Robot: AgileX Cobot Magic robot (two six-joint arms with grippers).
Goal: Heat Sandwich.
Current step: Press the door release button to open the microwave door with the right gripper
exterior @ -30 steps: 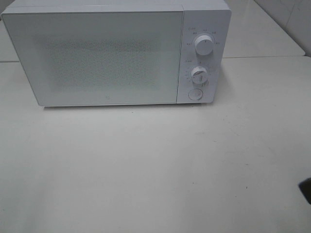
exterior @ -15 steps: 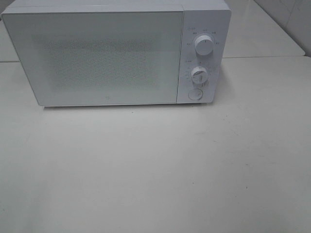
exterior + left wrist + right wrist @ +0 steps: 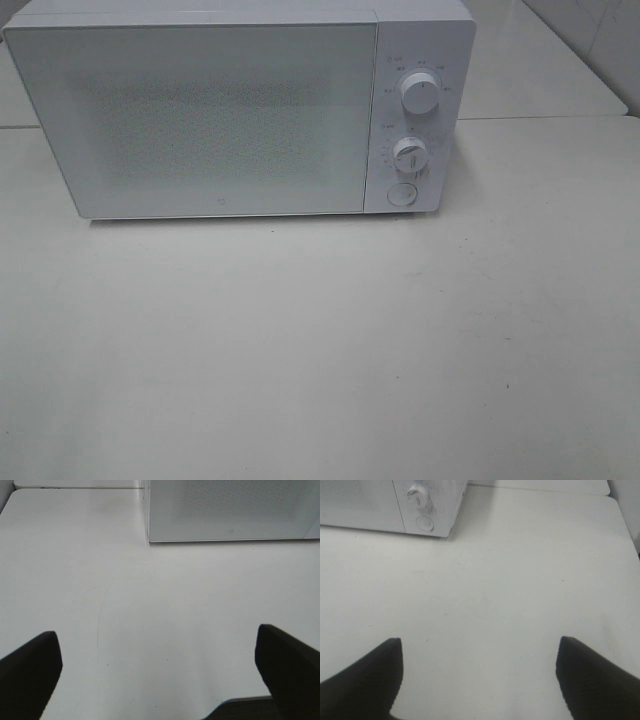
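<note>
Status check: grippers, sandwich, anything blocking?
Left gripper open, empty. Right gripper open, empty. Sandwich not in view; microwave door shut. Nothing on the table between grippers and microwave.

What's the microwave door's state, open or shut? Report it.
Shut: the microwave door sits flush with the control panel, no gap showing.
</note>
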